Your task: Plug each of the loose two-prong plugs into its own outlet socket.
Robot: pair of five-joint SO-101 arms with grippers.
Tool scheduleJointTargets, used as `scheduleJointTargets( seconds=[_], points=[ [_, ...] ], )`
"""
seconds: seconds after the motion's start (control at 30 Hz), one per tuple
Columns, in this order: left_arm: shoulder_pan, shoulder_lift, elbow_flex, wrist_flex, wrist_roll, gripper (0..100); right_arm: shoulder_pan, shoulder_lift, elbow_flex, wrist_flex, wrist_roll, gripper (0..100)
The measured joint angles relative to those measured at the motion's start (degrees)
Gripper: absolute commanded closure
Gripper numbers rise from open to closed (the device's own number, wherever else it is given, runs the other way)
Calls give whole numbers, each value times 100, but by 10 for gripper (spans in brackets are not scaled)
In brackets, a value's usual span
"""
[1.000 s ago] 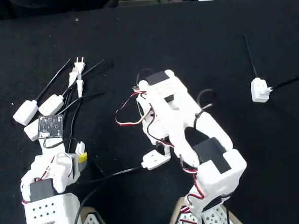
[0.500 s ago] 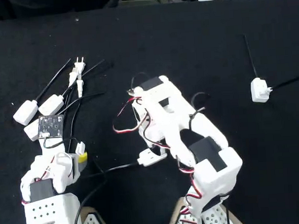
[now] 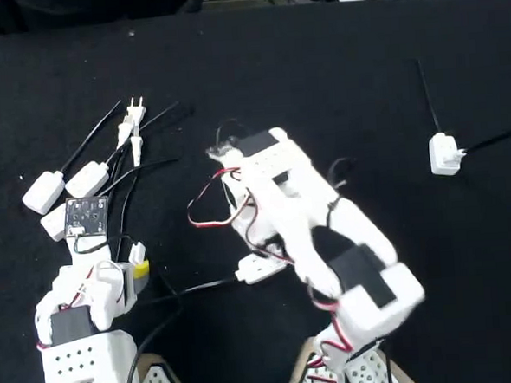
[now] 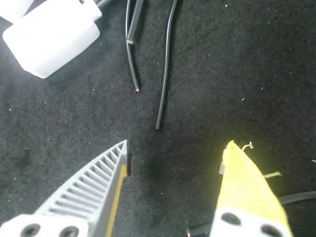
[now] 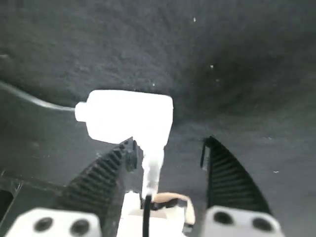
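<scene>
Down at the near middle of the black tablecloth [image 3: 387, 79], tucked under the right arm [image 3: 281, 181]: a white socket block [image 3: 258, 267], flat on the cloth, with a black cable [image 3: 196, 289] off its side toward the left arm's base. From the right wrist, sits just ahead of the right gripper [image 5: 168, 143], with a white plug body [image 5: 153, 168] poking out of its near face and back between the fingers. Half open at the jaws, clamped on nothing. Plug body just beside one black finger [image 5: 106, 173], well clear of the other; touching or not, impossible to call.

Over to the left arm [image 3: 75, 359], low in the near left corner. Left gripper [image 4: 177, 148] over bare cloth, spread open, grey finger [image 4: 98, 182] on one side, yellow finger [image 4: 247, 182] on the other, nothing between. Just ahead of those tips: two loose black cord ends [image 4: 165, 64] and a white socket housing [image 4: 49, 34], all flat on the cloth.

Farther out on that left side, a huddle of spare sockets [image 3: 87, 178], close together, and just beyond them the loose two-prong plugs [image 3: 135, 108], bunched, unplugged, black cords fanned around them.

Way across on the right, well apart from everything else: a lone white block [image 3: 444, 154] with black cords off two sides. Too small to call plug, socket or both.
</scene>
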Motion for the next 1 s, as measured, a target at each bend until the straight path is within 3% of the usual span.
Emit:
scheduleJointTargets(
  seconds=[0.17, 0.43, 0.53, 0.67, 0.8, 1.0],
  points=[
    [0, 0, 0, 0, 0, 700, 0, -1099, -167, 193, 1002, 797],
    [-70, 0, 0, -79, 0, 701, -202, -1275, 88, 202, 4897, 794],
    [-237, 0, 0, -97, 0, 701, -510, -1275, 563, 62, 5811, 794],
    [-325, 0, 0, -97, 0, 701, -782, -1275, 1512, -782, 6251, 794],
    [-360, 0, 0, -97, 0, 701, -782, -1275, 2224, -1749, 6295, 793],
    [-360, 0, 0, -97, 0, 701, -782, -1275, 2787, -2409, 6295, 796]
  ],
)
